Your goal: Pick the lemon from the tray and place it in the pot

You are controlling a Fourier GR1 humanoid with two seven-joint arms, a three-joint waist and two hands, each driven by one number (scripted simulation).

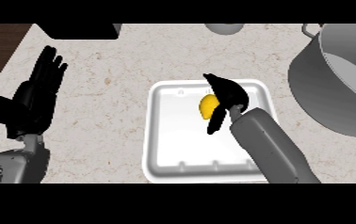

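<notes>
Checking progress: early stage, grasp phase at best. Lemon (pixel 206 106) sat in the white tray (pixel 167 138), upper middle of it, and was not lifted as far as I could judge. Right hand (pixel 228 95) was over the tray, right up against the lemon's right side and top, covering part of it. Couldn't tell whether it had closed on the lemon or only lay against it; the steep top-down view hid the contact. Left hand (pixel 40 89) rested at the view's left edge, open and upright, holding nothing, well apart from the tray. Pot (pixel 316 84) stood at the right, near the tray's right side but apart from it. What showed of its inside had no lemon in it.

Done: reach to the lemon.
Left: confirm the hold, lift clear of the tray rim, carry right over the pot's near wall, release inside.

My read was roughly a quarter of the way, with none of the transfer made. One risk I flagged: a round lemon could roll on the smooth tray if the hold was off-centre.
</notes>
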